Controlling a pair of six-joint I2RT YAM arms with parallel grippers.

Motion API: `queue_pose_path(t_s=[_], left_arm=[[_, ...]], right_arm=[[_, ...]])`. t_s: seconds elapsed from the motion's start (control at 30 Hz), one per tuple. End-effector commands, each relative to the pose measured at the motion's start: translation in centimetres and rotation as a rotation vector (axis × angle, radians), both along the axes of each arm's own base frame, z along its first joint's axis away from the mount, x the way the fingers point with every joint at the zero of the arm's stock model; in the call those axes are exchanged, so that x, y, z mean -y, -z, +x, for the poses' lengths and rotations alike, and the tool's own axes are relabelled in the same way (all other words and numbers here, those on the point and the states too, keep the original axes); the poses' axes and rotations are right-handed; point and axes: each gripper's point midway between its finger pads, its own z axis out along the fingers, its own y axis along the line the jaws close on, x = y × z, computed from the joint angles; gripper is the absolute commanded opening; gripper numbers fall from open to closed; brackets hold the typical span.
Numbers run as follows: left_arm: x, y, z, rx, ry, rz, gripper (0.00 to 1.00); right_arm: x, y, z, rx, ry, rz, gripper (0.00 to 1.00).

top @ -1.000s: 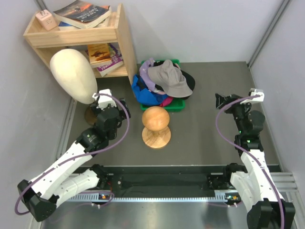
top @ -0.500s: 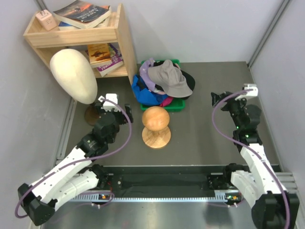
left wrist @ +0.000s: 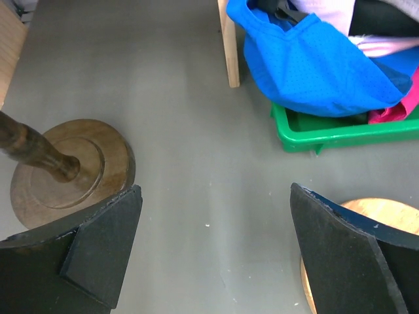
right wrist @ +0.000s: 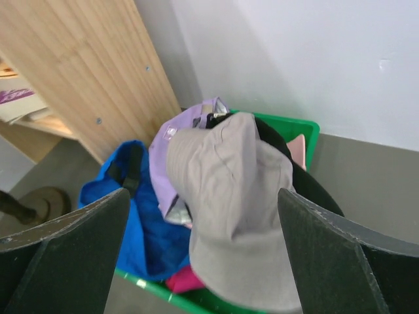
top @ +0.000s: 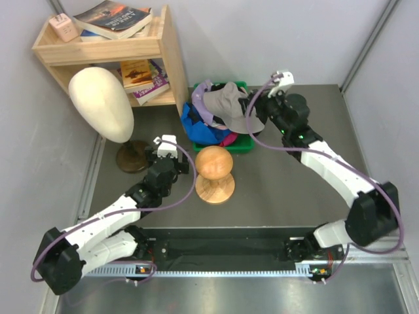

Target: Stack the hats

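The hats lie heaped in a green bin (top: 243, 148) at the back of the table. A grey hat (top: 226, 104) tops the pile, over lavender (top: 202, 98), bright blue (top: 194, 128) and magenta (top: 229, 139) ones. My right gripper (top: 255, 108) hangs open just right of the pile. Its wrist view shows the jaws (right wrist: 203, 193) spread wide around the grey hat (right wrist: 242, 216) without touching it, with blue (right wrist: 141, 226), lavender (right wrist: 177, 140) and black (right wrist: 317, 193) fabric around. My left gripper (top: 174, 152) is open over bare table (left wrist: 215, 190), short of the bin (left wrist: 340, 135) and the blue hat (left wrist: 314, 62).
A wooden shelf (top: 105, 51) with books stands at the back left. In front of it is a cream mannequin head (top: 101, 103) on a round base (left wrist: 65, 170). A wooden ball stand (top: 214, 171) sits just in front of the bin, right of my left gripper.
My right arm has swung from the table's right side up and left to the hat pile. My left gripper has shifted right, towards the ball stand. Both stay open.
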Motion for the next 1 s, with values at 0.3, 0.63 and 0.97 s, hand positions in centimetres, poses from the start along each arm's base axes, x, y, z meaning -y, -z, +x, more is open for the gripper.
queue_pose_path(t_s=[0.3,0.63,0.97], left_arm=[[-1.3,-2.9,-0.5,0.126,-0.061,-0.122,0.99],[-1.4,-2.7,-0.4,0.119,-0.068,-0.119,0.99],[-1.4,-2.4,-0.5,0.117,-0.063,-0.110,0.99]], right_arm=[[-5.4,2.8,8.5,-0.049,-0.023,-0.087,0.86],[-6.5,5.3,9.6,-0.101,-0.040,-0.090,0.73],[-6.9,1.1,9.8,-0.048,-0.051,-0.058,0.00]])
